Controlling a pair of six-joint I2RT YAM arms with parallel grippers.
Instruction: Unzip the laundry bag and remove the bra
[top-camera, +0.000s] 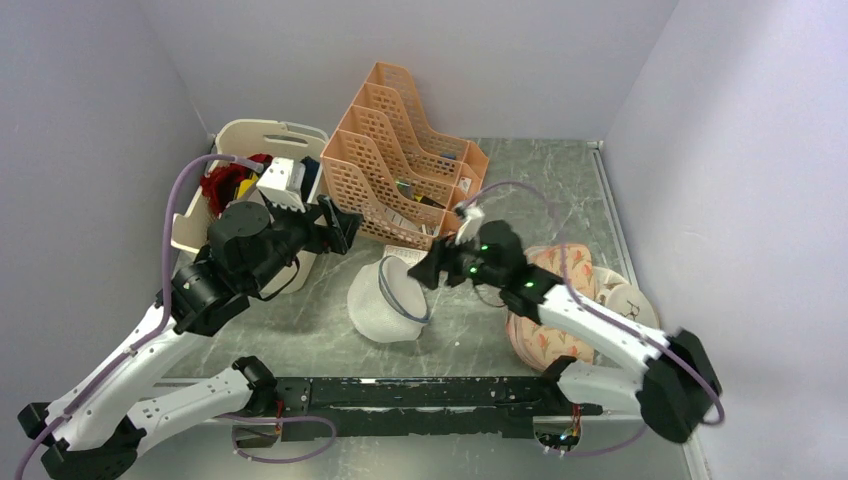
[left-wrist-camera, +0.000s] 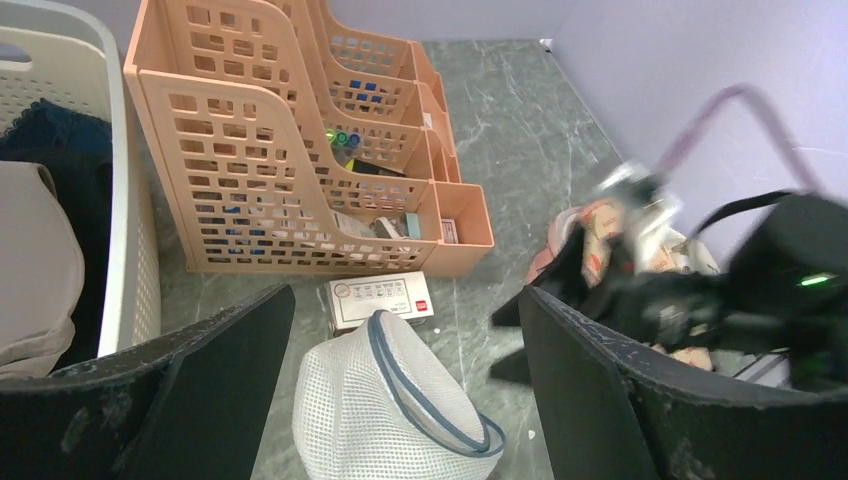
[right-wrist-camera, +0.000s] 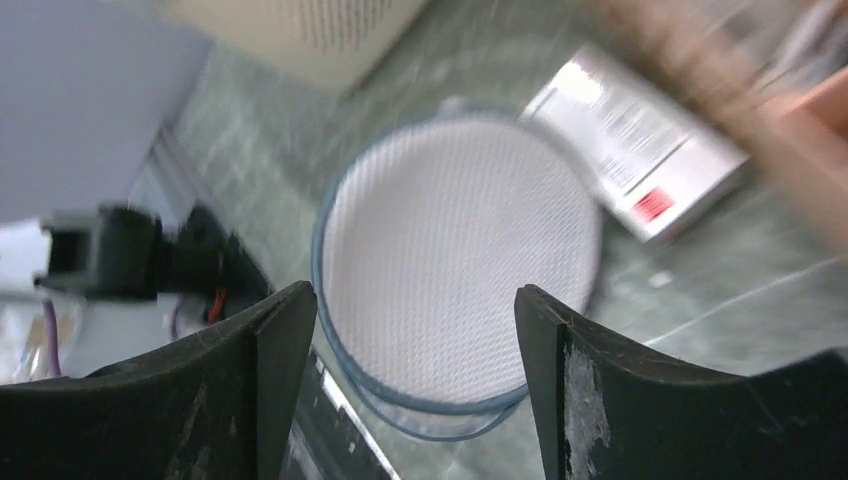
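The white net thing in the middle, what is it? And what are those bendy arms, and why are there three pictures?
Those are two robot arms. One picture looks down from above; the other two come from a camera on each wrist, showing that arm's own black fingers. The net thing is a laundry bag on the grey table. The left hand and right hand are both open, holding nothing. Behind stand an orange rack and a white basket with clothes.

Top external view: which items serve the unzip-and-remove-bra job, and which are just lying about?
Job: laundry bag; left gripper and right gripper, both open. Bra not visible.

Lying about: orange file rack; white basket; peach printed pad; small box.
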